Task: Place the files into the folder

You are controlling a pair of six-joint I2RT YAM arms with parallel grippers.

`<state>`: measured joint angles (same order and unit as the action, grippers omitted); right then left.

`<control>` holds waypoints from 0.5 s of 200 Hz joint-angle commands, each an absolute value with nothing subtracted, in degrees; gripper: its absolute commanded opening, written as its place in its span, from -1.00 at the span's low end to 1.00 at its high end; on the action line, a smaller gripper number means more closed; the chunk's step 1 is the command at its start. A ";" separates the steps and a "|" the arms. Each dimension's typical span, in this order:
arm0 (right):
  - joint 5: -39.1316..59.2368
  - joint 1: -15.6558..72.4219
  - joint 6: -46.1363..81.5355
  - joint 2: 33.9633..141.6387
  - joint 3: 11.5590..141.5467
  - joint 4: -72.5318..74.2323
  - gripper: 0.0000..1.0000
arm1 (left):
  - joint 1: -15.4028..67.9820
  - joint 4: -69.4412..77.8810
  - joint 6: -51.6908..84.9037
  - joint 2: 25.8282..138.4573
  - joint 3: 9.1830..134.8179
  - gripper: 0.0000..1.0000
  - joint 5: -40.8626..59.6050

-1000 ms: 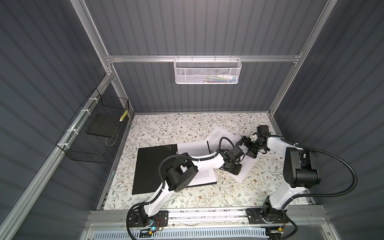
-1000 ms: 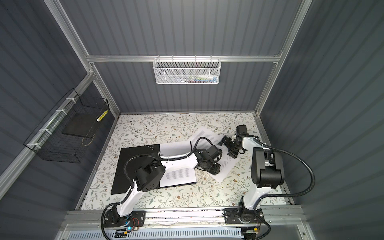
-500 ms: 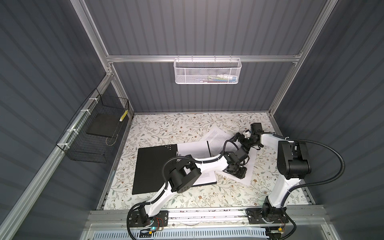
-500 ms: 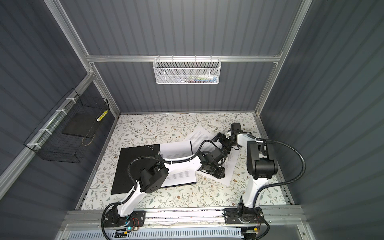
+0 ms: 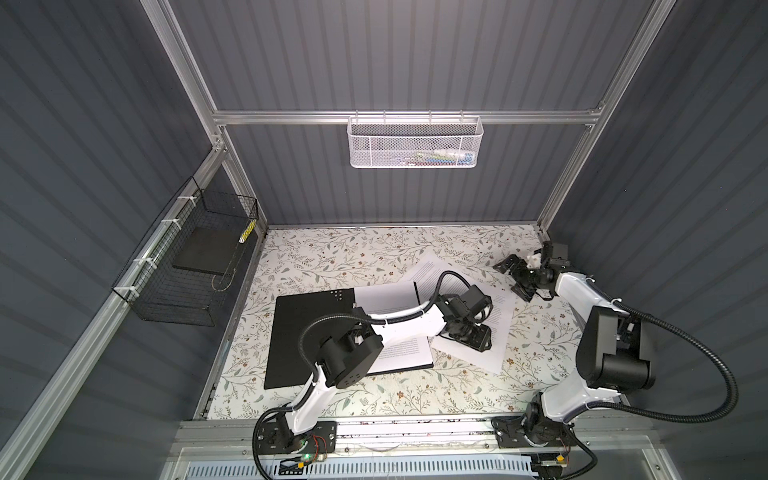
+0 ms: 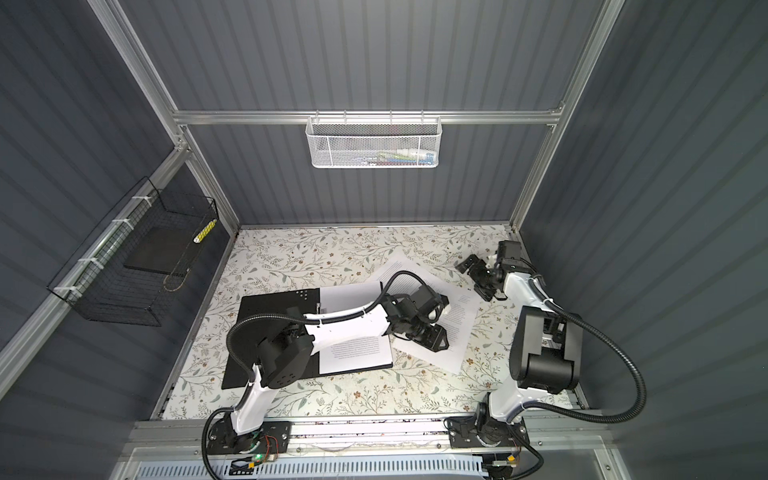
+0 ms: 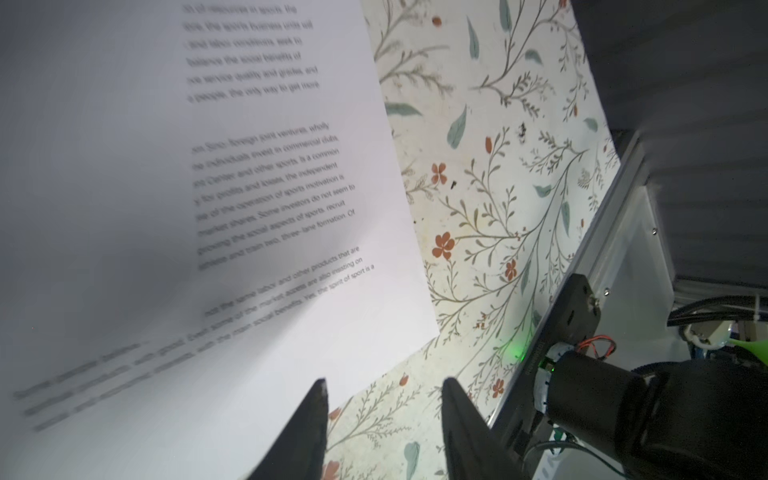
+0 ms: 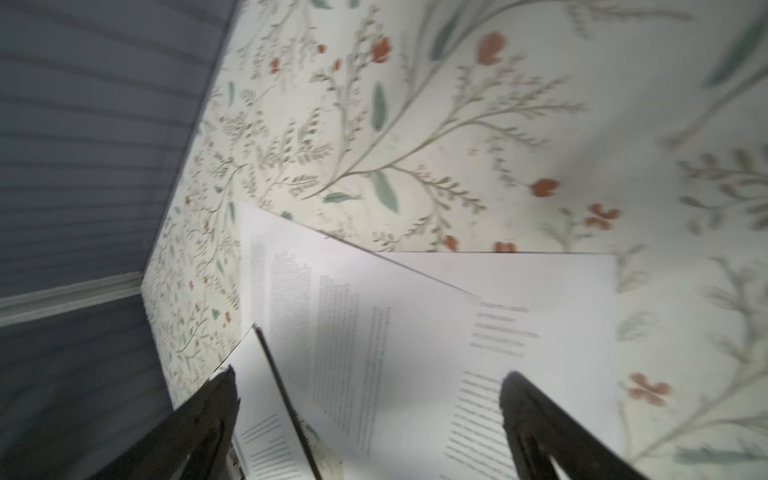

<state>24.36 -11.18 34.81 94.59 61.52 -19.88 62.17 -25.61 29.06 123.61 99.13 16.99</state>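
Nearest, an open folder (image 5: 307,332) lies flat on the flowered table (image 5: 374,257), black inside facing up, with printed sheets (image 5: 405,353) on its right half. Just beside it, to the right, the loose files (image 5: 500,320) lie overlapped and skewed. The left gripper (image 7: 382,388) hangs low over them near their front edge, its fingers parted with bare table showing between, pinching nothing. Whether a fingertip touches the paper is unclear. Farther back, the right gripper (image 5: 514,278) hovers by the far right side of the files, jaws spread wide and empty. The paper looks light, limp and slippery, lying flat with little to catch. A free corner or edge seems the best place to pinch. The left arm hides part of the folder and sheets, so their number is uncertain. Both wrist views are blurred.
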 commanded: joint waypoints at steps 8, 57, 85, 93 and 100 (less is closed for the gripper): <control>18.28 -11.42 31.82 96.21 60.07 -24.74 0.98 | 59.58 -27.46 28.69 122.56 96.86 -0.07 17.11; 13.78 -12.07 30.24 100.19 63.52 -26.88 0.98 | 58.76 -29.55 27.16 124.57 95.95 0.01 17.40; 13.99 -12.21 28.97 104.12 67.53 -28.84 0.98 | 58.67 -29.62 27.15 126.01 95.14 0.02 18.20; 14.62 -12.14 28.81 105.23 68.40 -29.15 0.98 | 58.67 -29.54 27.10 126.25 94.86 0.02 18.24; 15.21 -12.20 28.72 106.06 68.78 -29.33 0.98 | 58.72 -29.48 27.07 126.46 94.62 0.02 18.26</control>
